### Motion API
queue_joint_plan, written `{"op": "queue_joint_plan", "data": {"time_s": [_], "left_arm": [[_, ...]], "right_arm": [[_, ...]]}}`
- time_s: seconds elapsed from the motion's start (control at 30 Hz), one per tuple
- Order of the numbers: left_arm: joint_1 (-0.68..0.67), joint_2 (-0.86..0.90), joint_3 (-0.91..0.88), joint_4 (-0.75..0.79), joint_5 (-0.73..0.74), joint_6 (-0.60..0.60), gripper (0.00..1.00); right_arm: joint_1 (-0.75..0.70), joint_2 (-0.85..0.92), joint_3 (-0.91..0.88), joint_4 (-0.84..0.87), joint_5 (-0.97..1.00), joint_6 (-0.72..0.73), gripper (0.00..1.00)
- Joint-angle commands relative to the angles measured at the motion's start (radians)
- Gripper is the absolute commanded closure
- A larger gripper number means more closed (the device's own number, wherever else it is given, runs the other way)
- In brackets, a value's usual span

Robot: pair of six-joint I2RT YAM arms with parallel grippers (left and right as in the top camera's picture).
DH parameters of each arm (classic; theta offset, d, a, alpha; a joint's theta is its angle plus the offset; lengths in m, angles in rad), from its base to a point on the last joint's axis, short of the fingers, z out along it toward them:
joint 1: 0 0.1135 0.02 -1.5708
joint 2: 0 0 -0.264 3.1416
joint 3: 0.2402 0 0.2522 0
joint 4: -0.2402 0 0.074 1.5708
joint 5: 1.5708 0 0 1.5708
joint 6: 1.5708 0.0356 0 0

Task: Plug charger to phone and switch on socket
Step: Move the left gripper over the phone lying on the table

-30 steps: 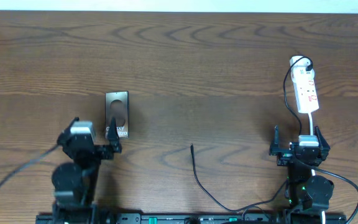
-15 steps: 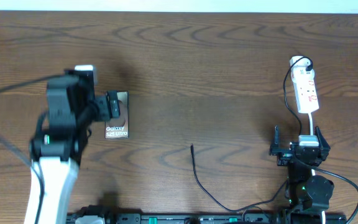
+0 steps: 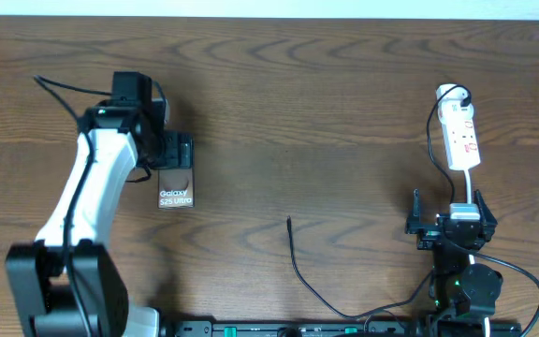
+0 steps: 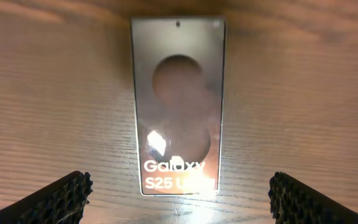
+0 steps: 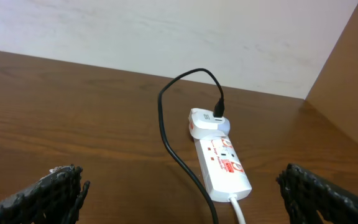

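Observation:
The phone (image 3: 176, 194) lies flat at the table's left with its "Galaxy S25 Ultra" lettering toward me. My left gripper (image 3: 174, 154) hovers over its far half, open and empty. In the left wrist view the phone (image 4: 179, 106) lies between and ahead of the wide-apart fingertips (image 4: 55, 199), untouched. The white socket (image 3: 460, 136) lies at the far right. The charger cable (image 3: 312, 285) ends in a free plug tip near the table's middle. My right gripper (image 3: 447, 225) is open and empty, near of the socket (image 5: 219, 162), with the black cable (image 5: 166, 124) running between its fingers.
A white adapter (image 5: 207, 121) with a black plug sits at the socket's far end. The socket's white cord (image 5: 238, 208) runs toward the right arm. A pale wall (image 5: 166, 31) rises behind the table's far edge.
My left arm has lowered its gripper and tipped it to point down, and it now hangs over the phone's far half. The right arm, cable and socket have not moved.

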State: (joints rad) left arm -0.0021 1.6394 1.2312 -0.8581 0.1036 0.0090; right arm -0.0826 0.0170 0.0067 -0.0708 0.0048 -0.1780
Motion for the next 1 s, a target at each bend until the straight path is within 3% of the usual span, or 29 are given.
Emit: {"op": "queue_joint_plan", "data": {"time_s": [0.0, 0.03, 0.07, 0.13, 0.17, 0.2, 0.23, 0.97], "left_arm": [[-0.001, 0.05, 0.014, -0.014, 0.038, 0.017, 0.16], [-0.001, 0.06, 0.014, -0.013, 0.043, 0.017, 0.36], [-0.001, 0.067, 0.014, -0.013, 0.042, 0.017, 0.48], [-0.001, 0.073, 0.014, -0.012, 0.042, 0.017, 0.51], [-0.001, 0.073, 0.014, -0.011, 0.042, 0.017, 0.33], [-0.001, 0.072, 0.014, -0.011, 0.042, 0.017, 0.03], [-0.001, 0.072, 0.014, -0.008, 0.042, 0.017, 0.0], [-0.002, 0.074, -0.05, 0.067, 0.042, 0.017, 0.01]], "right_arm": [[0.005, -0.005, -0.001, -0.004, 0.012, -0.01, 0.01], [0.005, -0.005, -0.001, -0.004, 0.012, -0.01, 0.01], [0.005, -0.005, -0.001, -0.004, 0.012, -0.01, 0.01], [0.005, -0.005, -0.001, -0.004, 0.012, -0.011, 0.01], [0.005, -0.005, -0.001, -0.004, 0.012, -0.01, 0.01], [0.005, -0.005, -0.001, -0.004, 0.012, -0.011, 0.01], [0.005, -0.005, -0.001, -0.004, 0.012, -0.011, 0.01], [0.005, -0.005, -0.001, -0.004, 0.012, -0.01, 0.01]]}}
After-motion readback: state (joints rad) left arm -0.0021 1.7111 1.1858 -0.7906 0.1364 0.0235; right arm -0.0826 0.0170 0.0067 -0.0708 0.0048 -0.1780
